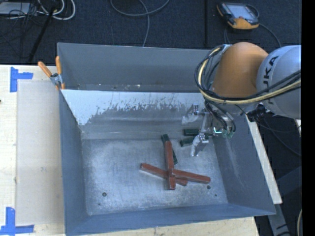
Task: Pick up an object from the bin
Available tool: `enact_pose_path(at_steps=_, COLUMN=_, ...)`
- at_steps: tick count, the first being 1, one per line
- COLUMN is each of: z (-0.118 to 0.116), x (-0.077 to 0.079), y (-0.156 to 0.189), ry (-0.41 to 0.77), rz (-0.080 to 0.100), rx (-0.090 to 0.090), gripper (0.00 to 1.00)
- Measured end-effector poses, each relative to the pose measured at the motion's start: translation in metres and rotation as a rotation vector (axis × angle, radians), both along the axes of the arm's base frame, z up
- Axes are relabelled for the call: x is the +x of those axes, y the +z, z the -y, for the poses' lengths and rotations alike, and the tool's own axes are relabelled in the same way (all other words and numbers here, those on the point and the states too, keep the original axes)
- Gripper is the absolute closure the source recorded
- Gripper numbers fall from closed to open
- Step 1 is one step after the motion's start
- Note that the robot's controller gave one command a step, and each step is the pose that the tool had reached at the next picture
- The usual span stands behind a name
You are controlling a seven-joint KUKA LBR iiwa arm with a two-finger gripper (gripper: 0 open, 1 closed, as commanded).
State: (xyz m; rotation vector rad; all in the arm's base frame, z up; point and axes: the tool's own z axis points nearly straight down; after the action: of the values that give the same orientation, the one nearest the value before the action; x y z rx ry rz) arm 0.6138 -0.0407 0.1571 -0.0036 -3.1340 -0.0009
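The gripper point(198, 146) hangs low in the bin point(98, 132), just above and to the right of a cross of reddish-brown sticks point(170, 173) lying flat on the bin floor. I cannot tell whether it is open or closed, or whether it has hold of anything. The stick pointing toward the far wall lies partly over a separate dark green stick. Small dark bits point(186, 142) lie between that green stick and the gripper.

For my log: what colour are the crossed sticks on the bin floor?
Reddish-brown crossed sticks, clear in the camera view.
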Motion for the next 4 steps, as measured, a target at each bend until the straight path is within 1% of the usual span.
enact_pose_path(at_steps=1, z=0.000, x=0.002, y=0.004, ry=0.001, rz=0.007, rx=-0.001, gripper=0.00)
enact_pose_path(at_steps=2, z=0.022, x=0.004, y=-0.046, ry=-0.001, rz=0.015, rx=-0.001, gripper=0.00)
enact_pose_path(at_steps=3, z=0.024, x=0.015, y=-0.072, ry=-0.116, rz=0.036, rx=0.000, gripper=1.00)
enact_pose_path(at_steps=4, z=0.024, x=0.015, y=-0.072, ry=-0.116, rz=0.035, rx=0.000, gripper=1.00)
